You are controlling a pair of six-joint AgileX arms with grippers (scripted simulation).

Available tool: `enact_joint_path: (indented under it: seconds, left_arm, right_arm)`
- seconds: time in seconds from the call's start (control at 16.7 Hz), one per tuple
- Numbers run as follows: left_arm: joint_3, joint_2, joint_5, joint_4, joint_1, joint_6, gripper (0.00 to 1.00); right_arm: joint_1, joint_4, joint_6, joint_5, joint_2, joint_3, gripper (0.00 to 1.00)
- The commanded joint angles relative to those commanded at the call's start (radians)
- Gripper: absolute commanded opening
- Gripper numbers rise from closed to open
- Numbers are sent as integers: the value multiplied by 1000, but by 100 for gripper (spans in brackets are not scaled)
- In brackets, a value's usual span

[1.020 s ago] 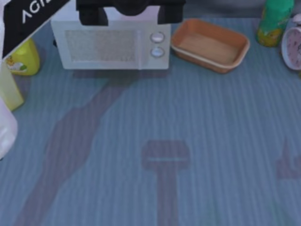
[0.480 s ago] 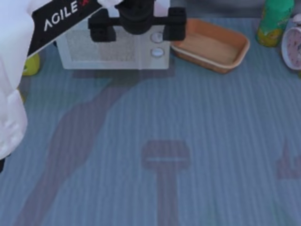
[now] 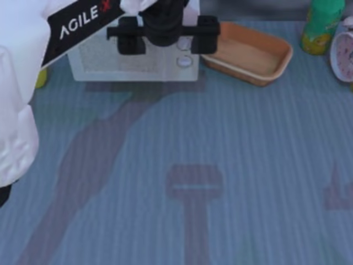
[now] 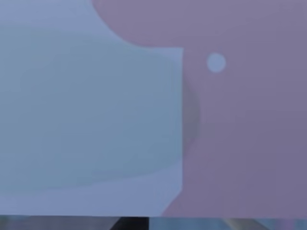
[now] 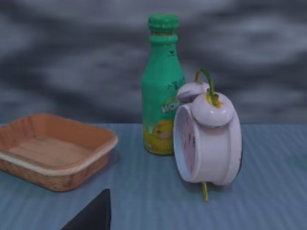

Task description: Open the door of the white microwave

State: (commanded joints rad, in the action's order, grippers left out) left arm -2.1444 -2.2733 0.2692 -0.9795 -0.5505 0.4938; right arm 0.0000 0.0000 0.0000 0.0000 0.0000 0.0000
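a table seen from above, described from its left side to its right. at about ten o'clock the left arm reaches in from the table's left edge, its white casing filling that side, and its left gripper [image 3: 163,34] hangs over the front of the white microwave [image 3: 187,69], which sits at about eleven o'clock near the table's far edge. the gripper's two black fingers [image 3: 128,40] stand wide apart, one over the mesh window and the other near the knob panel, holding nothing. the door [image 3: 99,58], a white panel with a grey speckled window, lies flush with the oven's front and looks closed. the left wrist view shows only pale flat surfaces very close up, so contact with the door cannot be judged from it. just beside the microwave, at about one o'clock, rests an orange tray [image 3: 278,63]. at two o'clock stand a green bottle [image 3: 321,25] and, touching the right edge of the view, a pink alarm clock [image 3: 343,55]. the right arm is parked off the table's right side; only a dark sliver shows in its wrist view, so whether its fingers are apart or together cannot be told. the step in hand seems to be the approach to the door. the next move likely calls for catching the door's free edge and swinging it outward on its hinge.
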Motion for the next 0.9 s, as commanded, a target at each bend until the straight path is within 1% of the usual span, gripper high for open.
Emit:
enact_joint_path:
  seconds: [0.42, 0.48, 0.9]
  left_arm:
    - [0, 0, 0, 0, 0, 0, 2]
    - [0, 0, 0, 0, 0, 0, 0]
    - [0, 0, 0, 0, 0, 0, 0]
  right_arm:
    - [0, 0, 0, 0, 0, 0, 100]
    - [0, 0, 0, 0, 0, 0, 100]
    - [0, 0, 0, 0, 0, 0, 100]
